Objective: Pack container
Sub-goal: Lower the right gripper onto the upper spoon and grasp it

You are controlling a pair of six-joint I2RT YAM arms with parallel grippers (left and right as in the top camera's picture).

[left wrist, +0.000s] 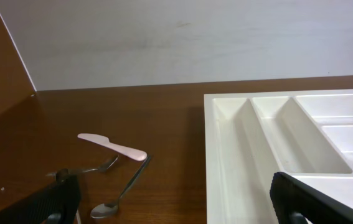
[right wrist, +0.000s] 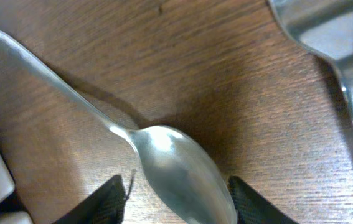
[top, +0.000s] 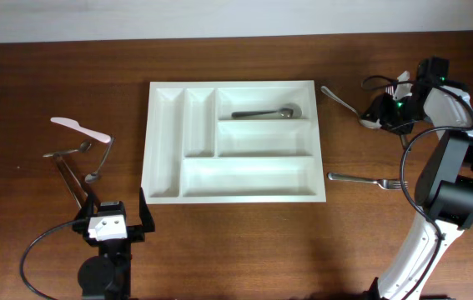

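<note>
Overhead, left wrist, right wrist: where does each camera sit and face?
Overhead: fixed above the table, looking down on the white plastic five-compartment tray; shows left tool, right tool and white right arm.
Left wrist: low over the table, facing the back wall past the tray's corner; its black fingers frame the bottom corners.
Right wrist: close above the table, looking down on a steel spoon; its fingers flank the bowl.
Shared: overhead and left wrist both show tray and pink plastic knife.

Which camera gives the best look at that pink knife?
The left wrist view: the knife lies large and whole. Overhead shows it small, far left; the right wrist view misses it.
</note>
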